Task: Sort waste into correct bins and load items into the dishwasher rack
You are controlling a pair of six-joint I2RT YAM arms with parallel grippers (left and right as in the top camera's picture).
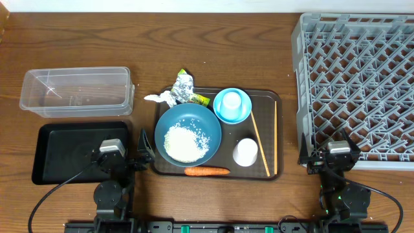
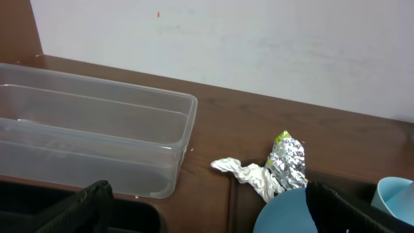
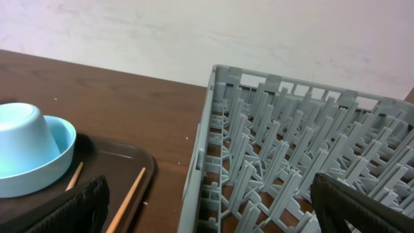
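Dark wooden counter (image 1: pixel 213 39) in front of a white wall carries everything, and as I judge it, no part of the job is done yet.

At the far left, the clear tub (image 1: pixel 76 92) is empty, and the black tray (image 1: pixel 65 145) just in front of it is empty too. My left claw (image 2: pixel 207 194) hangs between the black tray and the brown serving tray (image 1: pixel 279 129), with its fingers wide apart and nothing between them.

All the waste waits at the serving tray. The white paper (image 1: pixel 158 98), the silver foil (image 1: pixel 184 87) and the yellow-green wrapper (image 1: pixel 200 99) lie together at its far left corner, partly on the counter. The rice (image 1: pixel 186 142) sits in the dark blue bowl (image 1: pixel 174 120), and the carrot (image 1: pixel 207 171) lies at the near edge.

The dishes are also on the serving tray: the pale blue cup (image 1: pixel 231 102) stands upside down in the small pale blue bowl (image 1: pixel 242 115), the whitish cup (image 1: pixel 246 153) is in front of it, and the two chopsticks (image 1: pixel 260 145) lie along the right side.

At the right, the grey rack (image 1: pixel 356 77) holds nothing. My right claw (image 3: pixel 210 188) waits at its near left corner, fingers spread and empty.

So five pieces of waste and all the dishes remain for me.
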